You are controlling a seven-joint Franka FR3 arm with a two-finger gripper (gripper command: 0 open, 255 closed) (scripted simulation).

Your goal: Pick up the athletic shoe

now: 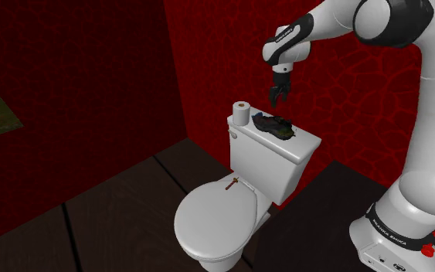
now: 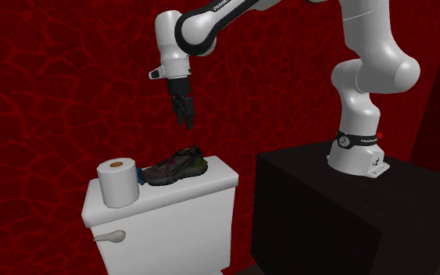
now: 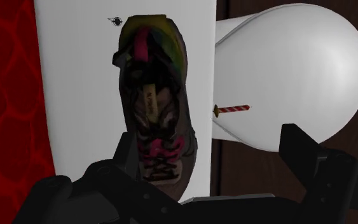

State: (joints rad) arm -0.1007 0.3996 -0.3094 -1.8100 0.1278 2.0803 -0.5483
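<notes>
The dark shoe (image 2: 175, 166), with pink laces and a yellow-green heel, lies flat on its sole on the white lid of the toilet tank (image 2: 220, 178). A roll of toilet paper (image 2: 118, 181) stands upright just beside it at one end of the tank. The gripper (image 2: 185, 117) hangs above the shoe, pointing down at it and apart from it; its black fingers (image 3: 298, 149) are spread wide with nothing between them. In front of the tank, a small red-and-white striped stick (image 1: 232, 184) rests on the closed toilet lid (image 1: 212, 220). Cracked red walls (image 1: 231, 46) stand behind, and the arm's base sits on a black box (image 2: 351, 211).
</notes>
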